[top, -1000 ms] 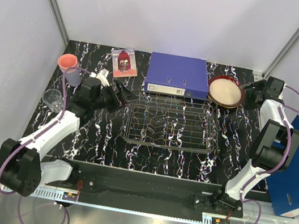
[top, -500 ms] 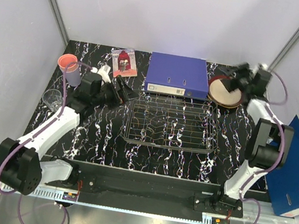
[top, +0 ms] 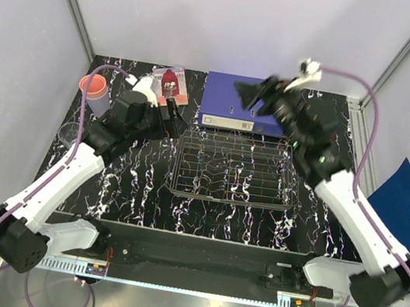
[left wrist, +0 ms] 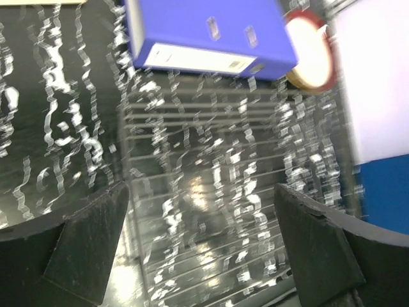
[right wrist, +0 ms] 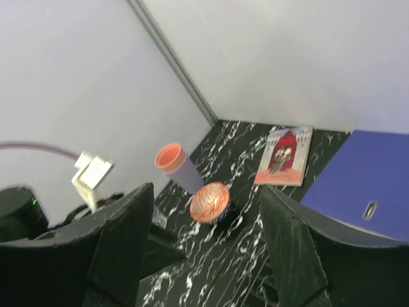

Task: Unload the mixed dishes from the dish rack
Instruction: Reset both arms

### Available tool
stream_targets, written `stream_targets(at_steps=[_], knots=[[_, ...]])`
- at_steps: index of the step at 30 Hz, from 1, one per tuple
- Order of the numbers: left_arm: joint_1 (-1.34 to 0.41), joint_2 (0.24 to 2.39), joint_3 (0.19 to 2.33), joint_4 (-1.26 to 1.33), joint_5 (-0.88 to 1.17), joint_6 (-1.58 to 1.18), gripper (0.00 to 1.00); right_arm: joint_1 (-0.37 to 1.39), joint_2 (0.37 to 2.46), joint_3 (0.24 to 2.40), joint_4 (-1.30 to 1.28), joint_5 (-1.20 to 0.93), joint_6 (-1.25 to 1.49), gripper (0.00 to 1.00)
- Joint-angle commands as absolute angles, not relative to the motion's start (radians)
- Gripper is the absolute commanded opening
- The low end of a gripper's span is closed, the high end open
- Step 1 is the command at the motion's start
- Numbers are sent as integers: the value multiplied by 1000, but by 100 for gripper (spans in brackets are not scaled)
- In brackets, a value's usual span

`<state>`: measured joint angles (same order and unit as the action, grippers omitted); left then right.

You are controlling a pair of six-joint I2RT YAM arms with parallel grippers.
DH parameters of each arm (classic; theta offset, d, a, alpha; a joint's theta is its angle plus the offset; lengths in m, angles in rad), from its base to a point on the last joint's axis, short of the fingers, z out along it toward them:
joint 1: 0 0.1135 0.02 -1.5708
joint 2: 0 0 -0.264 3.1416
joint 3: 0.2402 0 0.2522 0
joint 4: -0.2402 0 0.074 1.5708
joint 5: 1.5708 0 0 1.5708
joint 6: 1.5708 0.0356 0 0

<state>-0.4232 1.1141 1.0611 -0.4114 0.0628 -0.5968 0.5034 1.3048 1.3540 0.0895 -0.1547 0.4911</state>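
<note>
As jaws gape (left), rack [left wrist: 211, 192] lies just ahead.

- One dish rack [top: 235, 171].
- Two binders: one blue binder [top: 244, 99] just behind the rack, and a second blue binder [top: 407, 223] well off to the rack's right.
- One picture card [top: 171, 85], behind the rack's left corner.
- Two cups in one stack: a pink cup [right wrist: 170, 155] in a lilac cup [right wrist: 186, 179], well left of the rack.
- One clear glass [top: 68, 134], far left of the rack.
- One red-white patterned bowl [right wrist: 209, 202], near the cups.
- One cream plate on a red plate, behind the rack's right corner.
</note>
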Motion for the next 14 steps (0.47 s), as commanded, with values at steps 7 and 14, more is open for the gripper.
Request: stream_targets(at_steps=[7,14], knots=[[-566,1082,1103,-563,-236,-456,99,1070,1137,1014,-84,753,179,82],[-595,1058,1075,-566,-239,-430,99,1075,964,876,-87,750,275,88]])
